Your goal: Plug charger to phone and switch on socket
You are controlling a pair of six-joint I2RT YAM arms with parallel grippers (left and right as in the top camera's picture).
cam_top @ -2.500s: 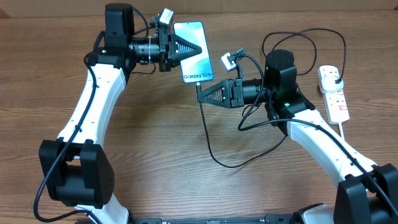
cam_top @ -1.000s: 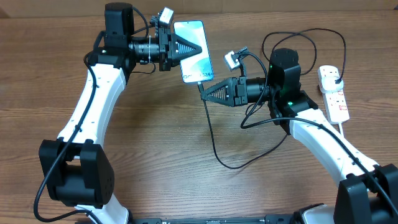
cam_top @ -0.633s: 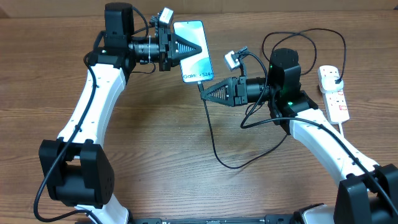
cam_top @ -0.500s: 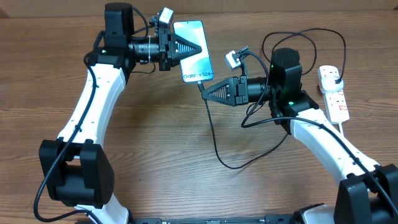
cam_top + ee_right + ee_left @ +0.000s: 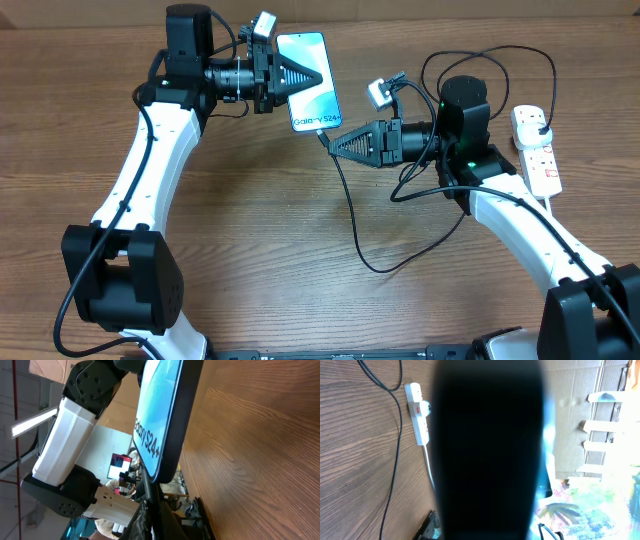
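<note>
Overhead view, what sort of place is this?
Probably a robotics lab or workshop: two robot arms at a wood-grain table, a white power strip on it, and the left wrist view shows cardboard sheeting behind.

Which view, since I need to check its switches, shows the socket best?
Overhead: the whole socket lies unobstructed beside the right arm, with its red markings and the charger plug visible. The left wrist view also shows it, at an angle, beside a dark shape filling the centre. The right wrist view doesn't show it.
</note>
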